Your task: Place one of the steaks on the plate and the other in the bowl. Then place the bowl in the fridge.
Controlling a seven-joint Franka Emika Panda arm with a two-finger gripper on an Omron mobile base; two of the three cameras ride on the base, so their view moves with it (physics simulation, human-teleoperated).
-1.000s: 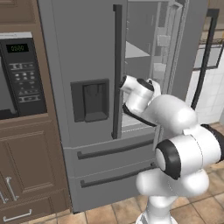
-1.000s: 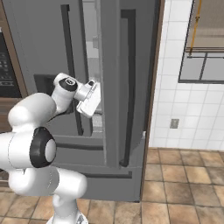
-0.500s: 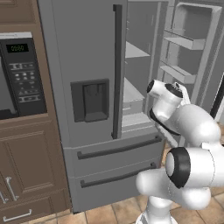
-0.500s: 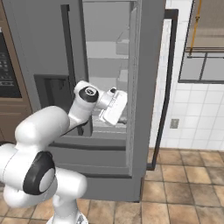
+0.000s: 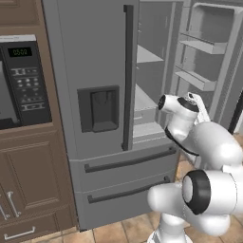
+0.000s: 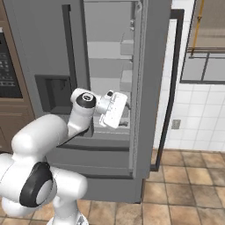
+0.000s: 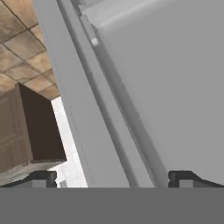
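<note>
Fridge right door stood swung open, shelves bare as far as visible. Pincer wide, holding nothing, beside door edge. Steaks, plate, bowl out of sight; sorting progress unknowable. Judged: door-opening step done, bowl not yet inside fridge.

Arm bent at elbow, forearm raised, wrist turned sideways; gripper jaws spread wide, holding nothing, dark fingertips far apart

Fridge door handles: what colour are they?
Dark, near black, on the grey fridge; handle clearest in the left base view.
</note>
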